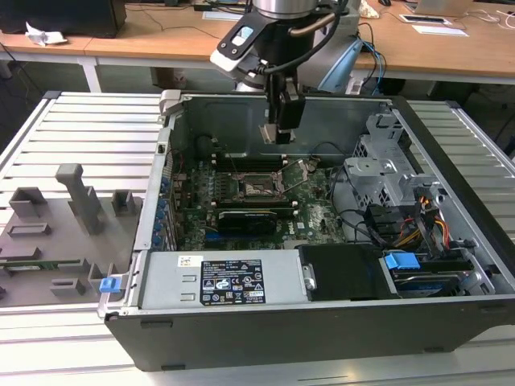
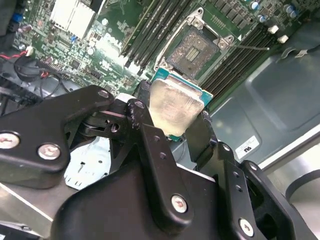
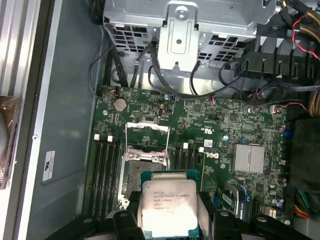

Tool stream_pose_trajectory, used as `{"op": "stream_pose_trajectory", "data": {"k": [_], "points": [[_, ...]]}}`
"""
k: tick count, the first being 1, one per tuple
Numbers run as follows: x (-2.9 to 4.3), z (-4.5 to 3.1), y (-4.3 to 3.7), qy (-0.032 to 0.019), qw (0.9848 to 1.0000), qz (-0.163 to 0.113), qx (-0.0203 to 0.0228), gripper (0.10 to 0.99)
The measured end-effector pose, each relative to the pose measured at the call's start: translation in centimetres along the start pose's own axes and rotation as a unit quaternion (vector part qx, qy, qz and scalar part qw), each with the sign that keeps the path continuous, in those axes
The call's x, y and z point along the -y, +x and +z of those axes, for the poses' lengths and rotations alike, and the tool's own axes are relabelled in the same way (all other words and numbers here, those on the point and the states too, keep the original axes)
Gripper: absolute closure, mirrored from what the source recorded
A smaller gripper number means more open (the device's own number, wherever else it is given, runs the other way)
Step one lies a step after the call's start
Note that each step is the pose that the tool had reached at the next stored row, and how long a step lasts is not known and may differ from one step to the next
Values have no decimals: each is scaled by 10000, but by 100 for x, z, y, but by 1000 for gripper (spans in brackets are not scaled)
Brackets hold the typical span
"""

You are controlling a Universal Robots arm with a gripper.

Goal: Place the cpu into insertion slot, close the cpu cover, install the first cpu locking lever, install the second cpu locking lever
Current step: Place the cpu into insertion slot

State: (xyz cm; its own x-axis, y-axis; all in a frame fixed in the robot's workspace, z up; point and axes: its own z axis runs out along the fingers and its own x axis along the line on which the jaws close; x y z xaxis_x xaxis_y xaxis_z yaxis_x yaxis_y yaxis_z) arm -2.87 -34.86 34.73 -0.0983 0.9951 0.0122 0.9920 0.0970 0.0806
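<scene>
My gripper (image 1: 278,133) hangs inside the open computer case, above the motherboard, shut on the cpu (image 2: 175,107). The cpu is a flat square chip with a dull silver top and a green-blue edge, pinched at two opposite sides by the black fingers (image 2: 145,107). In the first wrist view the cpu (image 3: 167,205) sits just short of the insertion slot (image 3: 134,172), a square black socket with a dark pin field, also seen in the exterior view (image 1: 259,187). The cpu cover (image 3: 146,136) stands raised off the socket. A thin metal lever (image 2: 250,47) sticks out beside the socket.
Long black memory slots (image 3: 102,175) flank the socket. A black card with a grille (image 1: 251,217) lies in front of it. A silver drive cage (image 1: 386,165), cables (image 1: 426,221) and a power supply (image 1: 229,281) crowd the case. Grey fixtures (image 1: 72,201) stand at the exterior view's left.
</scene>
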Motion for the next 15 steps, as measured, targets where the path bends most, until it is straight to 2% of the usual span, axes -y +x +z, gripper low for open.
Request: {"op": "stream_pose_trajectory", "data": {"k": [5,10,15], "points": [[4,79,32,71,10000,31,-5,557],[9,139,34,69,9994,344,18,557],[14,196,34,68,9992,393,22,557]]}}
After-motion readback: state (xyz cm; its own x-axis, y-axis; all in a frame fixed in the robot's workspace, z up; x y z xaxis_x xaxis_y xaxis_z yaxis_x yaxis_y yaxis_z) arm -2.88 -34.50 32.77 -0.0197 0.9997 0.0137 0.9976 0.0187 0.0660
